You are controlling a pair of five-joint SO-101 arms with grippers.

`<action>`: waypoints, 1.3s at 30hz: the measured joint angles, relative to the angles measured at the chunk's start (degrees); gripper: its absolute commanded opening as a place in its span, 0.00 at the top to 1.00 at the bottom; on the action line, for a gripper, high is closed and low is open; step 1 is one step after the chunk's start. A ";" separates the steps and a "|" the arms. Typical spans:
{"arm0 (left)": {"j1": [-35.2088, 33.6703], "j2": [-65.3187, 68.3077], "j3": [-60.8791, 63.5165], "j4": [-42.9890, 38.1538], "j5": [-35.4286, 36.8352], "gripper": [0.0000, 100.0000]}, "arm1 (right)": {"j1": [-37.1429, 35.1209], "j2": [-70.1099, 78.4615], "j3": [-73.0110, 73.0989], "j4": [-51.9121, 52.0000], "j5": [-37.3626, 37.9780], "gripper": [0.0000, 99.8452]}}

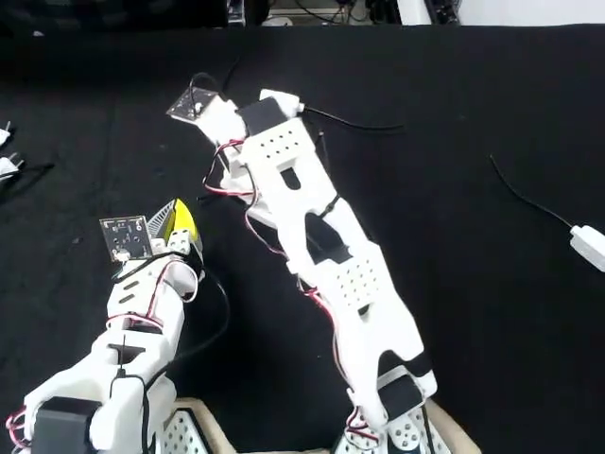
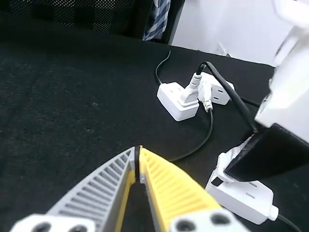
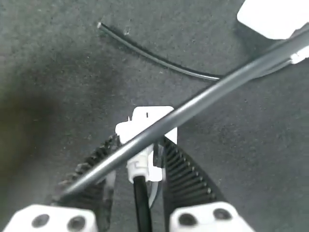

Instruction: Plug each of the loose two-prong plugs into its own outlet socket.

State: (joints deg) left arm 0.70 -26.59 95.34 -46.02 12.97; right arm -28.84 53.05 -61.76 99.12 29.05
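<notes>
My right gripper [image 3: 140,143] is shut on a white two-prong plug [image 3: 143,166] with a black cord, held against a white outlet socket [image 3: 149,118] on the black table. A grey cable [image 3: 207,94] crosses in front of it. In the left wrist view the same socket [image 2: 241,193] lies under the right arm's black finger [image 2: 265,154]. Farther off, a white socket [image 2: 176,101] has a plug [image 2: 190,89] in it, with another socket [image 2: 219,92] behind. My left gripper [image 2: 137,152], grey and yellow, is shut on nothing, short of these sockets. In the high view it [image 1: 172,225] sits left of the right arm [image 1: 302,208].
A loose white outlet socket on a black cord [image 1: 588,244] lies at the table's right edge. Small white plugs [image 1: 6,165] lie at the left edge. A loose black wire [image 3: 154,58] and another white block [image 3: 270,17] lie beyond the held plug.
</notes>
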 measured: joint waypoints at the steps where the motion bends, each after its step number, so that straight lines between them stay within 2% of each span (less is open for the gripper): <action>1: 0.00 0.00 0.00 0.00 0.00 0.97 | 0.09 0.00 0.00 0.00 0.18 0.99; 19: 0.00 0.00 0.00 0.00 0.00 0.97 | 2.99 0.00 0.00 0.00 1.93 0.99; 39: 0.00 0.00 0.00 0.00 0.00 0.97 | 1.14 0.00 0.00 0.00 1.14 0.99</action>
State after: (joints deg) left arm 0.70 -26.59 95.34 -46.02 12.97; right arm -27.69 53.05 -61.76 99.12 30.20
